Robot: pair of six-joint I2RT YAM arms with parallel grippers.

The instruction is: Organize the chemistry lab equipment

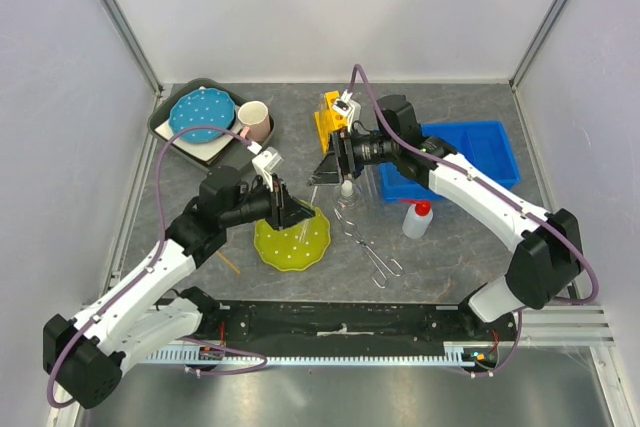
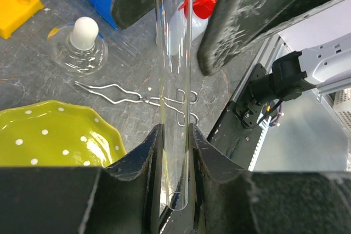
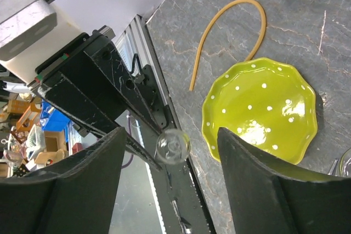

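Handover step: clear test tube [image 2: 174,53] is clamped by left gripper [image 2: 174,135], its free end bracketed by wide-spread right gripper [image 3: 171,135]; closing the right jaws on it is judged next.

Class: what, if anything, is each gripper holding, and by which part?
The left gripper pinches a thin clear tube near the end closest to its wrist. The right gripper holds nothing: its jaws stand open either side of the tube's far end.

Bright even light, soft shadows
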